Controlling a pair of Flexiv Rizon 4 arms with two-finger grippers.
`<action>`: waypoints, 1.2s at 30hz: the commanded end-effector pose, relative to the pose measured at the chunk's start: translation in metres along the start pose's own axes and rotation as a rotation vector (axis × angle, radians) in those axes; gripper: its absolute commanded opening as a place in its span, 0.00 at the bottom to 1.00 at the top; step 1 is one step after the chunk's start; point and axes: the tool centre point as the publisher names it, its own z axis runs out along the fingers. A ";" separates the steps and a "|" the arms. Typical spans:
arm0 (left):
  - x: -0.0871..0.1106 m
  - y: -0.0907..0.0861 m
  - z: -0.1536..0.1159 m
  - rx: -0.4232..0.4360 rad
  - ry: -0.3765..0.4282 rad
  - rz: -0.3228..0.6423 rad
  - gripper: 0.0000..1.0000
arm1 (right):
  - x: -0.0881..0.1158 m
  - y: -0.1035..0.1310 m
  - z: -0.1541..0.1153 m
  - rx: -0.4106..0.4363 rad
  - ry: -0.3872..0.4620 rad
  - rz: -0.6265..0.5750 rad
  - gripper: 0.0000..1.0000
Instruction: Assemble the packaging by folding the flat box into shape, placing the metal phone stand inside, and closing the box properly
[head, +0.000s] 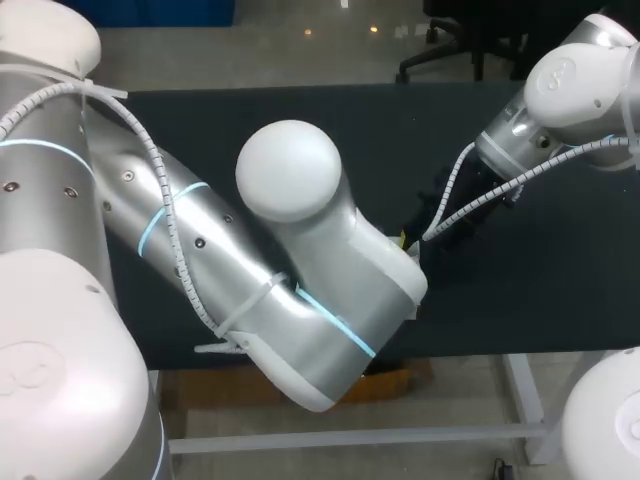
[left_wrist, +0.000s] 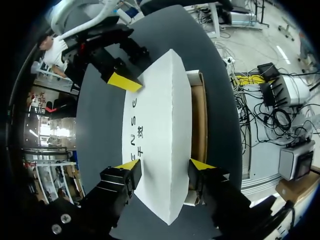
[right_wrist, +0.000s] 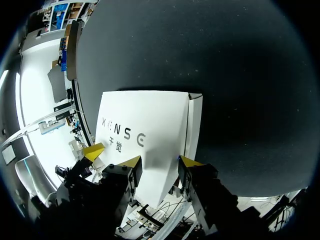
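- Black table (head: 560, 300) fills the head view. My left arm (head: 200, 230) comes in from the left and lies across the middle, hiding the work area under it.
- In the left wrist view my left gripper (left_wrist: 166, 167) has its fingers part open. One yellow tip sits on each long side of the white box (left_wrist: 157, 110), but they have not yet closed on it.
- The box is only partly folded. Its white top is bent into a ridge running away from the left gripper, with print on one slope.
- Beside the other slope the brown cardboard inside (left_wrist: 198, 110) shows, open along that side.
- The box sits on the table, between my two grippers.
- My right arm (head: 570, 90) enters from the upper right corner and reaches toward the middle. Its tool end is just beside the left arm's wrist.
- In the right wrist view the box's near end lies inside my right gripper (right_wrist: 160, 161). I cannot tell whether it is clamped or loose.
- From the left wrist view the right gripper touches the far corner of the printed slope.
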 end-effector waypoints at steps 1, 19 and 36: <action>0.003 -0.006 0.005 -0.016 -0.063 0.001 0.65 | 0.000 0.000 0.000 0.001 0.000 0.000 0.45; -0.001 -0.010 0.009 -0.035 -0.115 0.011 0.39 | 0.000 0.000 0.000 0.001 0.000 0.000 0.45; 0.007 -0.013 0.010 -0.054 -0.172 0.007 0.31 | 0.000 0.000 0.000 0.001 0.000 0.000 0.44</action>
